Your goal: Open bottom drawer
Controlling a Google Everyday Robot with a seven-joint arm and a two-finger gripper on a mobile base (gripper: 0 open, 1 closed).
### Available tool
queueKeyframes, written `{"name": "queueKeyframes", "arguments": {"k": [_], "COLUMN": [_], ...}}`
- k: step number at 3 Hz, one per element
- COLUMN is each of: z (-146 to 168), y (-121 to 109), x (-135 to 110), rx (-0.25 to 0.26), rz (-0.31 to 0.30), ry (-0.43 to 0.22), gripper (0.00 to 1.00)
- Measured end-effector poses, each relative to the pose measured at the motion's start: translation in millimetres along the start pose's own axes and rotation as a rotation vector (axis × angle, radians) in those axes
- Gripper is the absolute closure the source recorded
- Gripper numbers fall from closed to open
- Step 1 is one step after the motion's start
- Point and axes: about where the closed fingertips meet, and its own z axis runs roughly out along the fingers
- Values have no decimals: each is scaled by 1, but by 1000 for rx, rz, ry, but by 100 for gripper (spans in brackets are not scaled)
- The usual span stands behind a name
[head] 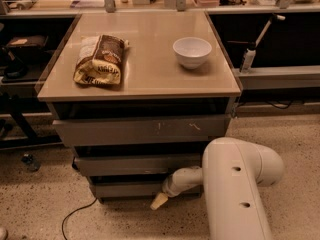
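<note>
camera view: gripper (159,201) at bottom drawer (125,189)

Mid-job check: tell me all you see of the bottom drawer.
The bottom drawer is the lowest of three: a plain, flat, grey-beige front, no handle, level, just above the floor. None of its inside shows, so it looks shut. The gripper sits at its lower edge, right of centre; contact is unclear.

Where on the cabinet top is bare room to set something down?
Bare: between the bag and the bowl, plus the front strip of the cabinet top. Crowded: low down, where the gripper sits at the bottom drawer.
</note>
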Motion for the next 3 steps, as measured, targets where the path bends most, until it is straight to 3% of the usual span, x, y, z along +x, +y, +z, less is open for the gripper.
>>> {"name": "queueKeyframes", "arguments": {"k": [2, 3], "z": [29, 23], "y": [24, 49], "x": [3, 8], "rx": [-68, -106], "rz": [-9, -28], "ry": [66, 125], "gripper": [0, 0]}}
